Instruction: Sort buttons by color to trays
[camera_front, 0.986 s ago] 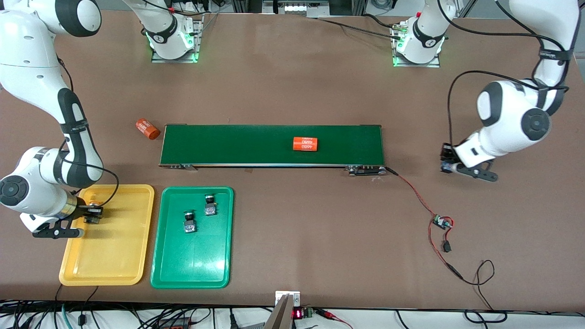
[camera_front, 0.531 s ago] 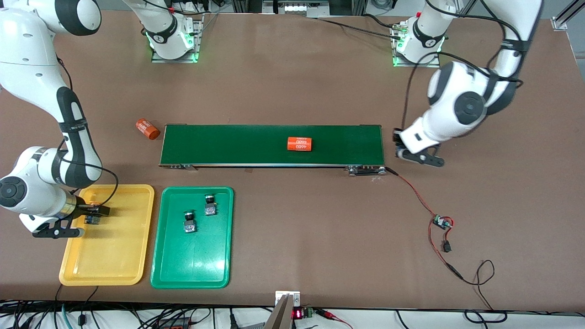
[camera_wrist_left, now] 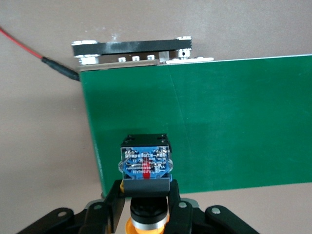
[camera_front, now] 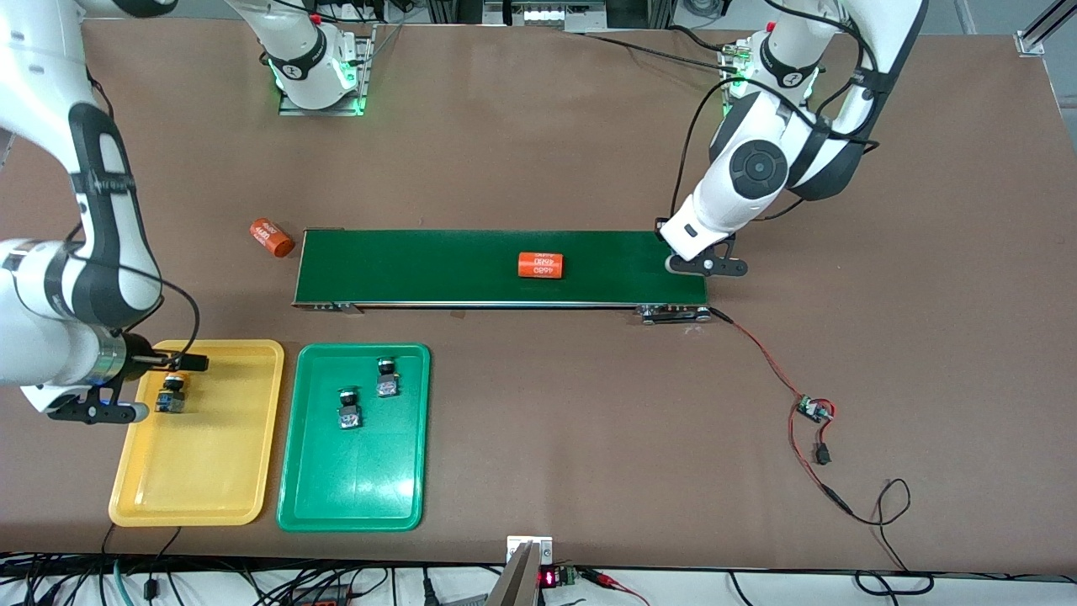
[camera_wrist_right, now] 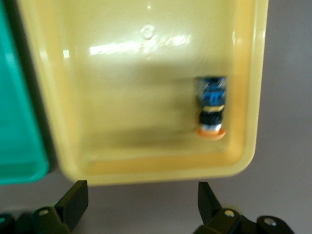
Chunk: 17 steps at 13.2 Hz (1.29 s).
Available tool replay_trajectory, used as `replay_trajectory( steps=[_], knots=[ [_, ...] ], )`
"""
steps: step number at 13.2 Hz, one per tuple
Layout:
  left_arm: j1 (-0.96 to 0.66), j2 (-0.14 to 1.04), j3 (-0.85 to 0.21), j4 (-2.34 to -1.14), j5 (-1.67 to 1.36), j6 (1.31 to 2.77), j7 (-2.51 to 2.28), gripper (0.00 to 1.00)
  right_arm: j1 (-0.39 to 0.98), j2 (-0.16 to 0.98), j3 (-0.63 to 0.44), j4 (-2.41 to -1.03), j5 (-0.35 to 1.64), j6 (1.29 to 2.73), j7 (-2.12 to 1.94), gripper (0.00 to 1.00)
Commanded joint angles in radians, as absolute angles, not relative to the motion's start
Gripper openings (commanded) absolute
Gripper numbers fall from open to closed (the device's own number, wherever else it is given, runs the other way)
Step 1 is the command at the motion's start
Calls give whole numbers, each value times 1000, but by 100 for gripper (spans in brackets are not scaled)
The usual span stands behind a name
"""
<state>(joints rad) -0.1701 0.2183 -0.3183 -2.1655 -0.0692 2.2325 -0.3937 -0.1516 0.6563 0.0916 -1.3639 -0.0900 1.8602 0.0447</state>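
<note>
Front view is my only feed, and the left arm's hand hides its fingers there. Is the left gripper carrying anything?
Observer: Yes. The left wrist view shows the left gripper shut on a yellow-orange button, blue base outward, over the end of the conveyor belt.
Operator: And the right gripper at the yellow tray?
Observer: The right gripper is open and empty. In the yellow tray the orange-capped button lies on its side, cap toward the rim close by.
</note>
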Motion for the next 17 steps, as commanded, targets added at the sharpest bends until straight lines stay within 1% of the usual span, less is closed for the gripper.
replay_trajectory(
  steps=[1,2,3,5,6,7,8,12,13,15,16,17],
  knots=[
    [-187,267,-313,-2163,-64,2295,-407,2,-86,520,91,-1442,-75,1778,118,100],
    [-190,276,-313,-2161,-64,2305,-407,3,-80,484,95,-1453,-54,1748,120,100],
    [-192,279,-313,-2161,-63,2315,-407,3,-78,435,97,-1492,1,1740,123,100],
    [-192,293,-313,-2161,-61,2365,-407,10,-69,358,100,-1580,54,1758,124,100],
    [-192,305,-313,-2161,-57,2393,-403,24,-51,327,103,-1616,55,1764,141,100],
    [-192,307,-313,-2160,-63,2402,-405,67,-29,295,103,-1658,52,1781,164,100],
    [-192,301,-313,-2160,-61,2401,-396,100,1,261,101,-1713,52,1813,187,100],
    [-180,200,-308,-2149,-57,2372,-396,100,121,96,101,-1989,45,1986,327,100],
    [-157,193,-289,-2131,-51,2370,-394,100,141,62,101,-2049,40,1999,331,100],
    [-91,186,-227,-2103,-49,2368,-330,100,182,6,103,-2156,41,2055,391,100],
    [-75,183,-174,-2082,-49,2365,-274,100,207,-3,103,-2196,41,2095,402,100],
    [-65,181,-134,-2050,-49,2332,-208,100,239,-3,103,-2227,41,2146,409,100]
  ],
)
